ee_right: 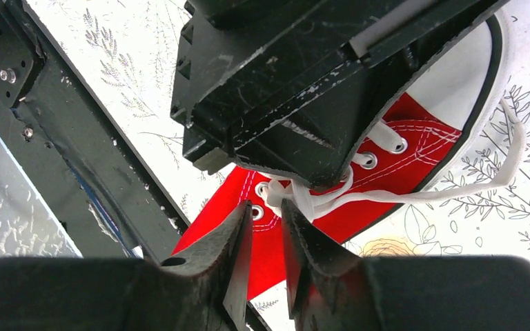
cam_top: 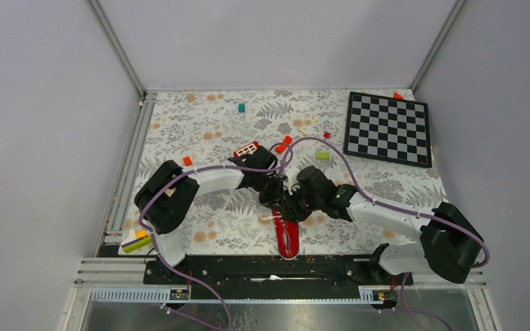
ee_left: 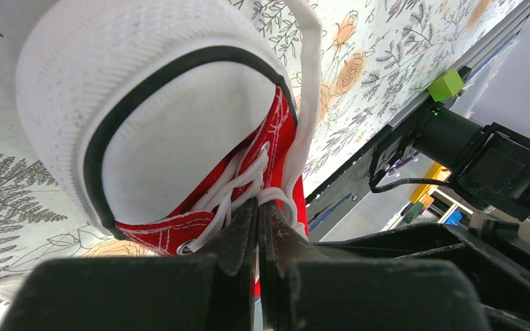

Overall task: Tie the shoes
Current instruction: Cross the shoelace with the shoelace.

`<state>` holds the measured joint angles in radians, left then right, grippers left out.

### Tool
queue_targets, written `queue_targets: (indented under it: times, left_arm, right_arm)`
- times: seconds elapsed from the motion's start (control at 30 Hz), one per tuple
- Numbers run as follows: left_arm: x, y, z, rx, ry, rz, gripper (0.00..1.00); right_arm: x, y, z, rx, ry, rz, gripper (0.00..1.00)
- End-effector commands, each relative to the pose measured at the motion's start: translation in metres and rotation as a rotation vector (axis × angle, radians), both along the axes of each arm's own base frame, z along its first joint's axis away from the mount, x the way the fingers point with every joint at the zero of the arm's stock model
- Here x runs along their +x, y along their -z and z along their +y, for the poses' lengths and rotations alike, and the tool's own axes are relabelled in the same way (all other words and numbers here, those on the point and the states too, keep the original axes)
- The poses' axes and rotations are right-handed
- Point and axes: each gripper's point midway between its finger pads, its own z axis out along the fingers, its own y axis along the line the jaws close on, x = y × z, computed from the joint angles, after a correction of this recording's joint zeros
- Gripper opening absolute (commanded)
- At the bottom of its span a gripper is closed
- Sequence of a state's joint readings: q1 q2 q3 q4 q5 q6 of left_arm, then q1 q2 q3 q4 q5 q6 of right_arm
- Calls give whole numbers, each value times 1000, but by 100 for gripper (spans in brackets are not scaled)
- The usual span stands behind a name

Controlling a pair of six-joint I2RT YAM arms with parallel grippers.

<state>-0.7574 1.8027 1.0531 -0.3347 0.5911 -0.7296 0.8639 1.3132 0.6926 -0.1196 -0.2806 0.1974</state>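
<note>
While left gripper (ee_left: 257, 231) is clamped tight on the lace (ee_left: 310, 83) at mid-shoe, right gripper (ee_right: 266, 215) has its jaws a narrow gap apart with nothing between them. Just past the right tips is the lace crossing, dead ahead, under the left gripper's tip. One free lace end trails past the toe onto the table (cam_top: 200, 138). Shoe (cam_top: 288, 240) lies at table centre, just beyond the base rail (cam_top: 248, 265), between both arms. Its long axis runs near-far, heel toward rail, toe away. Both grippers meet over the lacing. Right is the free one, so the next grab looks like a short push forward onto the crossing.
</note>
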Motion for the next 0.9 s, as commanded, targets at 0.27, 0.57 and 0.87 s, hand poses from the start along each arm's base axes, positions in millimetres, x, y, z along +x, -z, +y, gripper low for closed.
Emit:
queue_targets:
  times: [0.27,0.57,0.87]
  left_arm:
    - [7,-3,-5,-16,14,-33,0]
    - [7,-3,-5,-16,14,-32,0]
    - [7,-3,-6,-20,14,-32,0]
  right_arm:
    - [5,-6,9,14,-42,-31,22]
    - [4,-7,10,25,-47,-26,0]
    - [5,1,6,-15,-42,-32,31]
